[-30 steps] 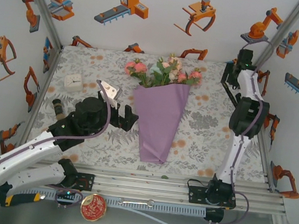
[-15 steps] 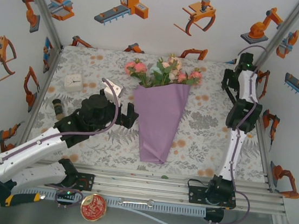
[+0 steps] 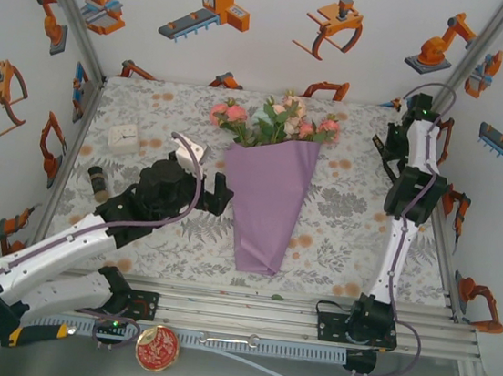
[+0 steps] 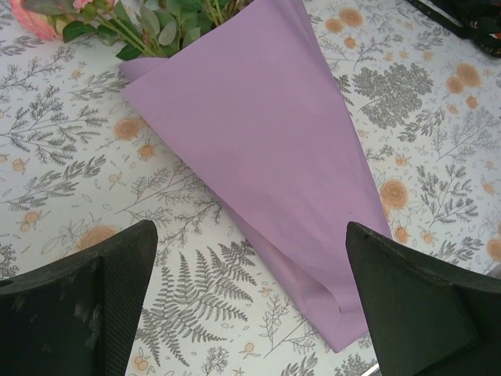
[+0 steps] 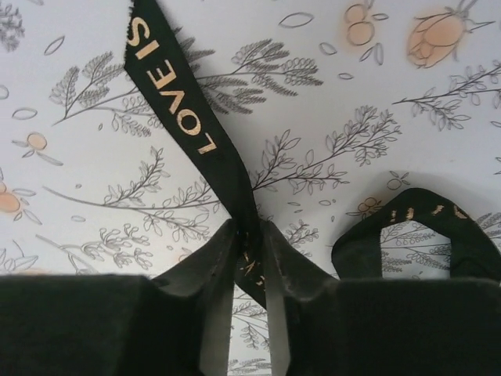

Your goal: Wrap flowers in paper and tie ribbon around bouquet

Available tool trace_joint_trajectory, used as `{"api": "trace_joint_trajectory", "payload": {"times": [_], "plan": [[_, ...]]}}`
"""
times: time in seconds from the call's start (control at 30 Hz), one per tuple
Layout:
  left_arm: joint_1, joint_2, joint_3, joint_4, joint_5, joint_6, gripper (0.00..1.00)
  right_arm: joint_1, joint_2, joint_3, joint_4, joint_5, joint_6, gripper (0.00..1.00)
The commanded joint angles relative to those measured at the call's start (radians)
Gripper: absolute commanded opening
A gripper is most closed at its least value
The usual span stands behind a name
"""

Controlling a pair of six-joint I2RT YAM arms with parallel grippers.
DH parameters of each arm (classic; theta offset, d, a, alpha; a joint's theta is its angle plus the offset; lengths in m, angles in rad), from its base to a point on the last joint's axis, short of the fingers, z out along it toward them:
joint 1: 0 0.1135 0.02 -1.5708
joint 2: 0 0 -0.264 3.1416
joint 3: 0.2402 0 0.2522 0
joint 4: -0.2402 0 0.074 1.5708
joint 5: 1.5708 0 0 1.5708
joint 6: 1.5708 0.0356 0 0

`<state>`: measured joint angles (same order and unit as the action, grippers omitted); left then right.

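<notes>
Gripping thin black ribbon (image 5: 196, 133) with gold "LOVE IS" lettering, right claw (image 5: 249, 258) clenched, left claw (image 4: 250, 243) spread over bouquet (image 4: 266, 149).

Lilac-wrapped bouquet (image 3: 268, 199) lies flat; black ribbon (image 5: 184, 117) bears gold lettering

A robot test booth in a lab is indicated: white walls (image 3: 267, 57) printed with orange robot cartoons are framed by aluminium struts (image 3: 66, 0), and a floral tablecloth (image 3: 340, 213) is bounded at the near edge by slotted rails (image 3: 246, 305).
</notes>
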<state>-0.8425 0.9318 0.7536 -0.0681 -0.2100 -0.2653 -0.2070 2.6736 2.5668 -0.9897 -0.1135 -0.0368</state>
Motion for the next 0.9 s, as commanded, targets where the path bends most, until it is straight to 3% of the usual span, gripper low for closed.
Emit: {"api": "trace_joint_trajectory", "payload": {"times": [0.0, 0.1, 0.2, 0.3, 0.37, 0.47, 0.57, 0.73, 0.87], "plan": [[0.007, -0.049, -0.012, 0.010, -0.015, -0.024, 0.97, 0.003, -0.023, -0.031, -0.117, -0.082, 0.000, 0.12], [0.011, -0.072, -0.017, 0.031, -0.008, -0.021, 0.97, 0.015, -0.112, -0.035, -0.120, -0.144, 0.030, 0.00], [0.014, -0.060, -0.031, 0.123, 0.046, 0.009, 0.97, 0.047, -0.261, -0.102, -0.107, -0.269, 0.102, 0.00], [0.019, -0.003, 0.014, 0.191, 0.104, -0.014, 0.97, 0.114, -0.487, -0.339, 0.009, -0.400, 0.150, 0.00], [0.023, 0.053, 0.088, 0.172, 0.081, -0.089, 0.97, 0.173, -0.642, -0.522, 0.117, -0.467, 0.166, 0.00], [0.037, 0.152, 0.242, 0.048, -0.020, -0.289, 0.97, 0.258, -0.827, -0.716, 0.237, -0.559, 0.209, 0.00], [0.079, 0.223, 0.341, -0.014, 0.009, -0.515, 1.00, 0.357, -0.964, -0.853, 0.318, -0.623, 0.243, 0.00], [0.186, 0.276, 0.296, 0.177, 0.188, -0.984, 0.97, 0.506, -1.137, -1.049, 0.514, -0.685, 0.329, 0.00], [0.208, 0.317, 0.263, 0.325, 0.263, -1.169, 0.96, 0.588, -1.193, -1.143, 0.648, -0.698, 0.392, 0.00]]}}
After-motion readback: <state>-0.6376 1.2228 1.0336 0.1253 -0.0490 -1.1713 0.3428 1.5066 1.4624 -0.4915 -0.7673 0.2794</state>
